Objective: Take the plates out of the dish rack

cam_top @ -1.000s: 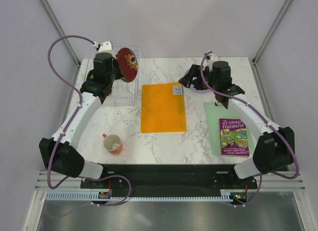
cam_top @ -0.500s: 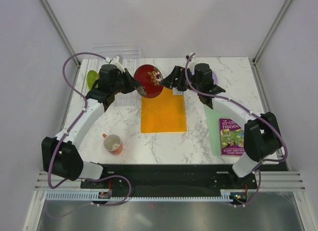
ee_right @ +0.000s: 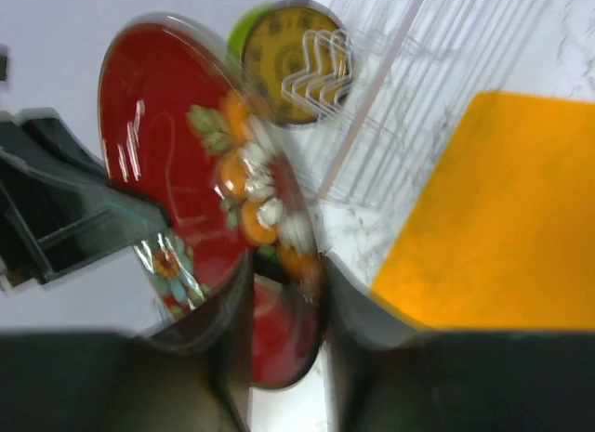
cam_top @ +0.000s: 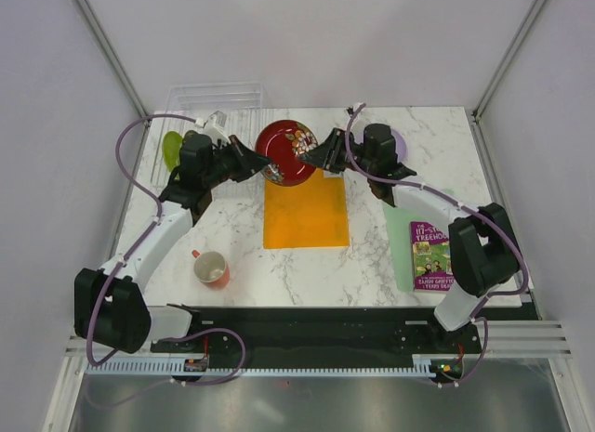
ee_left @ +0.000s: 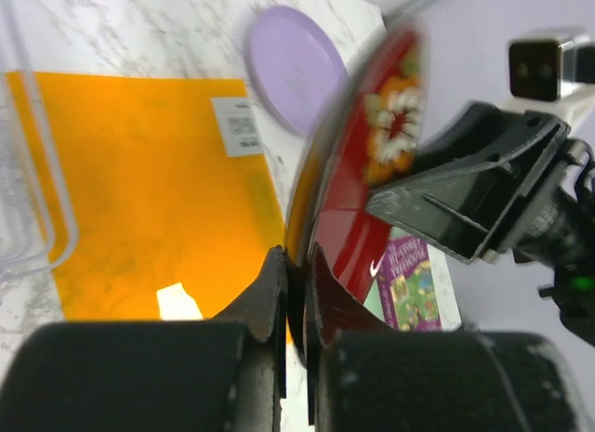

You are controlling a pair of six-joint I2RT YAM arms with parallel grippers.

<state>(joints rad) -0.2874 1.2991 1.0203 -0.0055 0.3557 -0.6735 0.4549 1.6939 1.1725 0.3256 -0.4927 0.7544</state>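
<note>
- Hanging above the orange folder's (cam_top: pixel 305 214) far edge: the dark red plate (cam_top: pixel 286 153).
- Left end effector (ee_left: pixel 296 269) pinches its rim; right end effector (cam_top: pixel 321 157) straddles the other rim, grip unclear.
- Yellow plate (ee_right: pixel 284 51) stands in the dish rack (cam_top: pixel 218 96).

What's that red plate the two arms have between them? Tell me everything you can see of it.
The red plate is round and glossy dark red, with orange-and-white flowers painted on its face. It is off the table, held up roughly flat over the far edge of the orange folder. The left end effector pinches one rim. The right end effector straddles the opposite rim, though whether it grips is unclear.
</note>
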